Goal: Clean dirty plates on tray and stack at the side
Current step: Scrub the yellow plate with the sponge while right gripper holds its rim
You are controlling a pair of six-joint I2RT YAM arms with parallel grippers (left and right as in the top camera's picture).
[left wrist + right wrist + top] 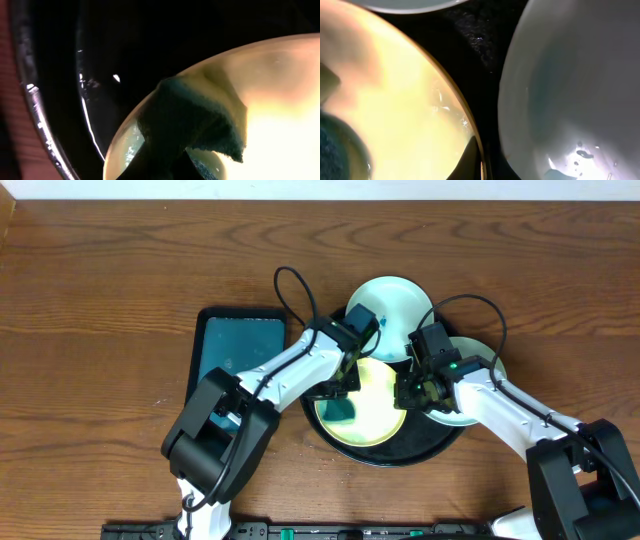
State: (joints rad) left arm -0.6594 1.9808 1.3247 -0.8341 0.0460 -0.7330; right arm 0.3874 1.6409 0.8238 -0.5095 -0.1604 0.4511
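The yellow plate (pixel 378 418) lies inside the black tray (pixel 440 444), towards its left. One mint plate (pixel 392 300) overlaps the tray's far rim and a second mint plate (pixel 570 90) sits just beside the yellow one on the right. The left hand (pixel 343 386) appears to pinch a dark teal sponge (pixel 192 120) and presses it on the plate's left part. The right hand (pixel 412 392) sits at the plate's right edge, shut and most likely clamped on the rim.

The tray looks wet. If the right hand has no firm hold, scrubbing could slide the yellow plate into its mint neighbour. Hard pressure near the rim could tip the plate or squeeze the sponge out. The arms are close together and could collide.
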